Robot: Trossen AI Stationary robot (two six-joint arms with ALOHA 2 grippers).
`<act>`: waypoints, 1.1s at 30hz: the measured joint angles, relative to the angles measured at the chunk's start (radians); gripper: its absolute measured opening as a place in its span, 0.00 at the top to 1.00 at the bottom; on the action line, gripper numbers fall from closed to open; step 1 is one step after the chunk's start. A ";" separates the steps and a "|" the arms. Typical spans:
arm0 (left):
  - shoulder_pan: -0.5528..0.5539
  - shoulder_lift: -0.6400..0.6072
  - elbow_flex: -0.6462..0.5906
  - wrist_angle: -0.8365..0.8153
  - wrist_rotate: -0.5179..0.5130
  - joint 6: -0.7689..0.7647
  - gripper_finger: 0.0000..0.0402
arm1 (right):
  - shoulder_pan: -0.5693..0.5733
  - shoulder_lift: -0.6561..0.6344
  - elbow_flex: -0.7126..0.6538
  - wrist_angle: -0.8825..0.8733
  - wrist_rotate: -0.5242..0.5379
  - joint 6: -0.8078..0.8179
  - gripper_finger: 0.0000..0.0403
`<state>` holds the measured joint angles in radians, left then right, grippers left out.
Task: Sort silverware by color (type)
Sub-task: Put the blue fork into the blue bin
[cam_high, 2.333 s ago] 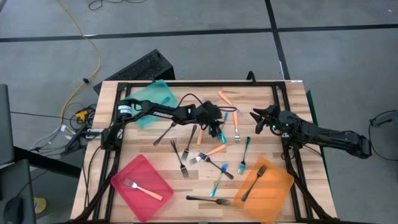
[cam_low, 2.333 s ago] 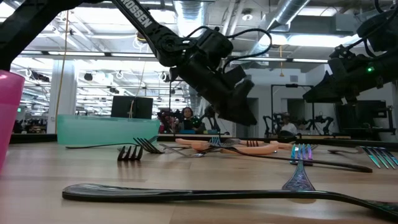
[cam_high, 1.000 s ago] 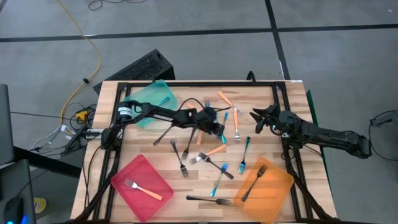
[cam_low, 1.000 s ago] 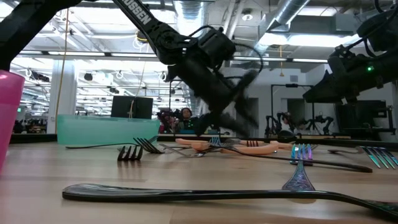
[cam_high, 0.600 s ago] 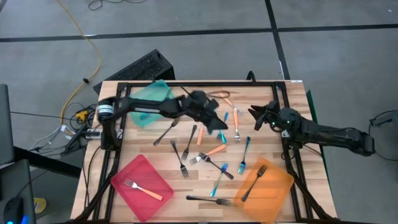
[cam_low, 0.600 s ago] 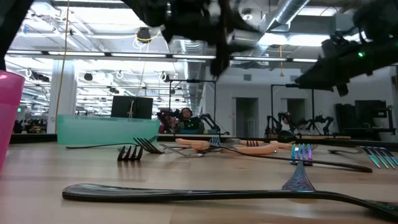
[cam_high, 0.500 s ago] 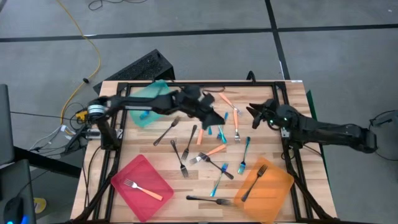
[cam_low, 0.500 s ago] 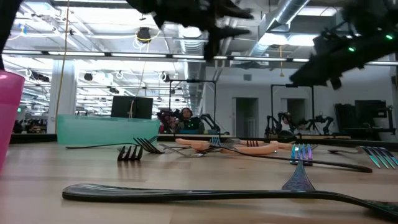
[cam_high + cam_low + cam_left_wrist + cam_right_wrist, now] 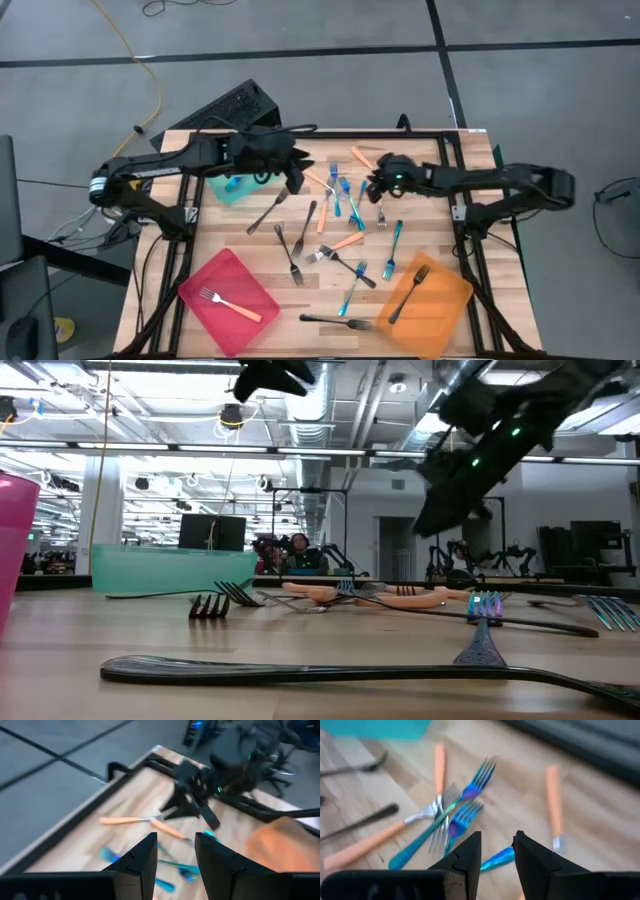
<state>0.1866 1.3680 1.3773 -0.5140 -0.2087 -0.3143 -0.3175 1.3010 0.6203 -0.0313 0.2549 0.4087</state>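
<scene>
Two open pincers, neither holding anything. Right pincer (image 9: 497,840) hangs over the middle of the desk (image 9: 440,160), jaws a narrow gap apart, right above the cluster of blue forks (image 9: 350,203). Left pincer (image 9: 297,170) is up high beside the teal tray (image 9: 150,572), also parted and empty.

Key relation: the nearest blue fork (image 9: 462,817) lies just ahead of the right fingertips, its long axis diagonal to the jaw gap. The right arm is clearly nearer. I'd judge the wrist needs a turn so the jaws straddle the handle.

In the way: an orange-handled fork (image 9: 365,845) has its metal tines crossing a different blue fork farther left, and a second blue fork (image 9: 482,770) is touching alongside, so there's a risk of grabbing two.

Elsewhere: black forks (image 9: 293,255) are scattered nearer the front, the red tray (image 9: 225,275) has one orange fork, and the orange tray (image 9: 445,295) has one black fork.
</scene>
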 joint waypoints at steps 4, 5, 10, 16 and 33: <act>-0.011 -0.015 0.000 -0.072 -0.066 0.022 0.71 | 0.046 0.146 0.049 0.031 -0.011 0.036 0.66; -0.011 -0.015 0.000 -0.090 -0.075 0.024 0.71 | 0.062 0.176 0.064 0.032 -0.011 0.036 0.66; -0.011 -0.009 -0.002 -0.135 -0.108 0.017 0.71 | 0.142 0.290 0.130 0.031 0.012 0.041 0.66; -0.010 -0.009 -0.024 -0.126 -0.128 0.019 0.71 | 0.190 0.351 0.182 -0.086 0.066 0.138 0.66; -0.009 -0.008 -0.040 -0.115 -0.147 0.006 0.71 | 0.218 0.454 0.186 -0.043 0.077 0.177 0.66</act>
<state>0.1779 1.3602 1.3369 -0.6292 -0.3554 -0.3080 -0.0993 1.7547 0.8059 -0.0741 0.3317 0.5854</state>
